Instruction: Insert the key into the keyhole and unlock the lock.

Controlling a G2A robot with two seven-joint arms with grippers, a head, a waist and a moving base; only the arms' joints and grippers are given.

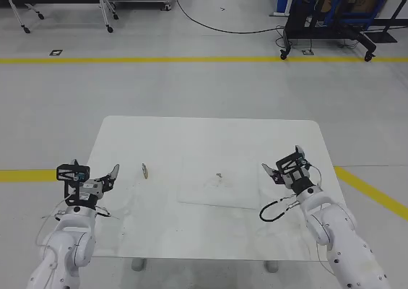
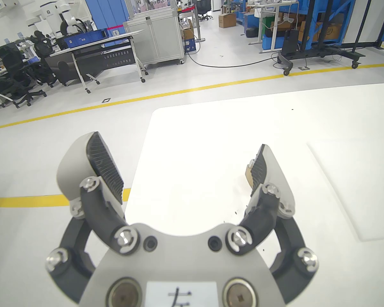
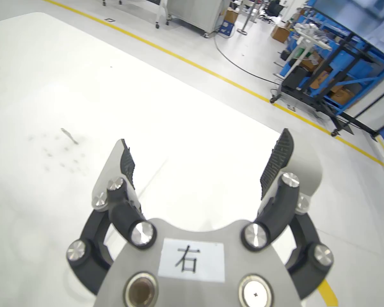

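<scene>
A small lock (image 1: 144,170) lies on the white table (image 1: 211,137), left of centre. In the left wrist view its brownish body (image 2: 248,175) peeks out from behind one fingertip. A small metal key (image 1: 219,175) rests near the table's middle on a thin pale mat (image 1: 211,189), and it appears as a thin grey sliver (image 3: 69,136) in the right wrist view. My left gripper (image 1: 95,172) (image 2: 179,148) hovers open over the table's left edge, a short way left of the lock. My right gripper (image 1: 284,160) (image 3: 204,138) hangs open right of the key, holding nothing.
The mat (image 2: 355,190) carries faint grey smudges around the key. Yellow floor tape (image 1: 189,59) runs beyond the table's far edge. A black cable (image 1: 276,209) loops beside the right arm near the table's front right part.
</scene>
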